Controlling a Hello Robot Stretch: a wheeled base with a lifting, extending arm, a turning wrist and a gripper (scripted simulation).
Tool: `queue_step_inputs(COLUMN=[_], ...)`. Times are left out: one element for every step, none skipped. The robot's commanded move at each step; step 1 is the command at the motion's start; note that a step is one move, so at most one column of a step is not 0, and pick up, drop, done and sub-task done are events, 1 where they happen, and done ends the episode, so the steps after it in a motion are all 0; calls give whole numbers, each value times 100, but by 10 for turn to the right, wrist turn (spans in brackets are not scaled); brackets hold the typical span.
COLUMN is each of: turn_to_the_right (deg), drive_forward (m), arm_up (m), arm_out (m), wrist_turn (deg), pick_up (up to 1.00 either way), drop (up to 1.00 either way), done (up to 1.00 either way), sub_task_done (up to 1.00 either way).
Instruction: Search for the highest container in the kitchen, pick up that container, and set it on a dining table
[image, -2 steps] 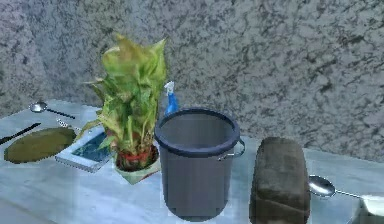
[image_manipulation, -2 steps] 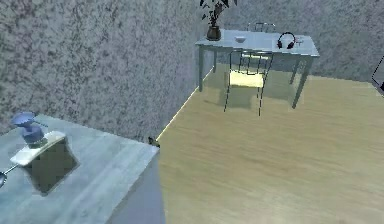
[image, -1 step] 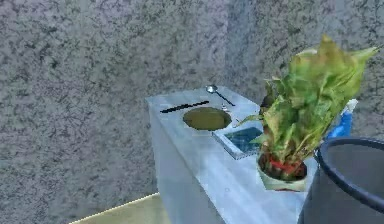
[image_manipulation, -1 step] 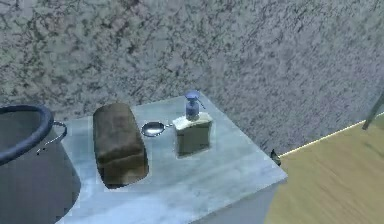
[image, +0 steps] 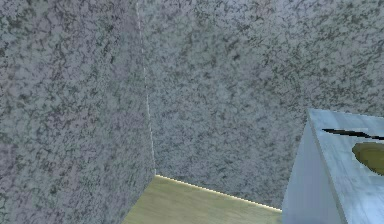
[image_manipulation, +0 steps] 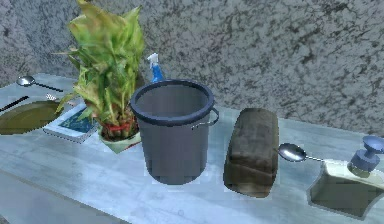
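Worktop (image_manipulation: 60, 165), pale marbled stone, set against a speckled grey wall (image_manipulation: 280, 50). Bucket (image_manipulation: 172, 130): dark grey-blue, upright, wire handle down, midway along the worktop and nearer its front edge than its back edge; tallest vessel present. Potted plant (image_manipulation: 108, 70): yellow-green leaves, pale pot, just beside the bucket, standing on a flat book (image_manipulation: 68, 122). Spray bottle (image_manipulation: 155, 68): blue, by the back edge, behind the bucket. Loaf (image_manipulation: 252, 150): dark brown, on the bucket's other side. Spoon (image_manipulation: 291, 152): beyond the loaf. Pump bottle (image_manipulation: 366, 157): toward the far end. Round olive basin (image_manipulation: 25, 116), second spoon (image_manipulation: 28, 81): opposite end. Tool: state cannot be told.
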Motion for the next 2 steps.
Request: queue_step_inputs(turn_to_the_right=[0, 0], drive_forward=[0, 0], arm_up=[50, 38], arm_out=[0, 0], wrist_turn=[0, 0], pick_up=[0, 0], drop=[0, 0], done=[0, 0], sub_task_done=[0, 0])
